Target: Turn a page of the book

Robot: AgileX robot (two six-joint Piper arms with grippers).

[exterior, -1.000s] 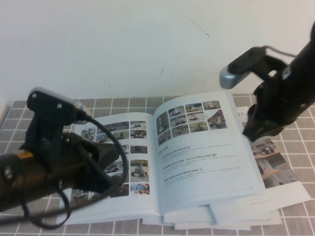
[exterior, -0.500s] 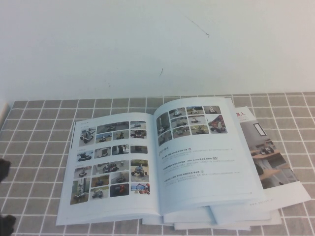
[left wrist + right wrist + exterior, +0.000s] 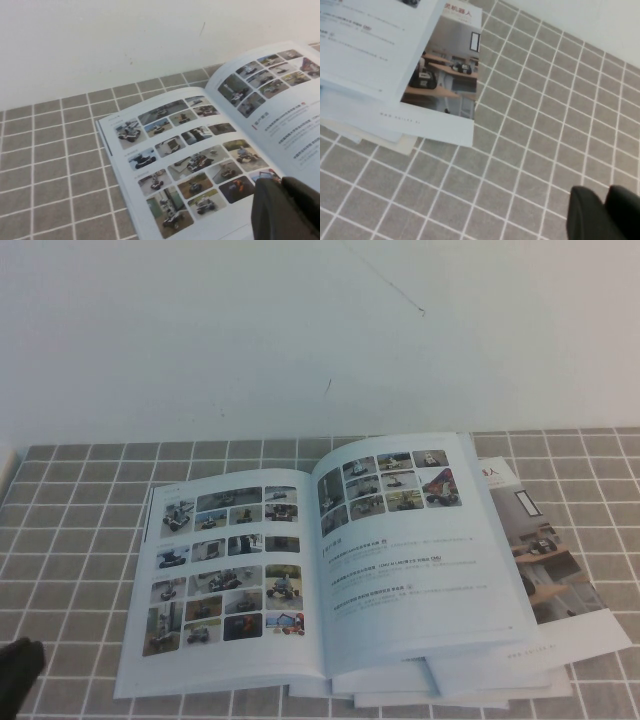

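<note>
The book [image 3: 330, 570] lies open and flat on the table [image 3: 70, 500]. My left end effector [image 3: 287, 207] is raised over the table, left of the book, fingers together, holding nothing. My right end effector [image 3: 605, 212] is right of the book, clenched, empty.

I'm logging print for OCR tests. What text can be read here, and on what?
Booklet, cover top: red characters, roughly "机器人", first ones cut off.
Booklet, white bottom strip: small line, too blurred to read.
Book, right page: headings and text lines, too small to read.
Left gripper and right gripper: no markings.
</note>
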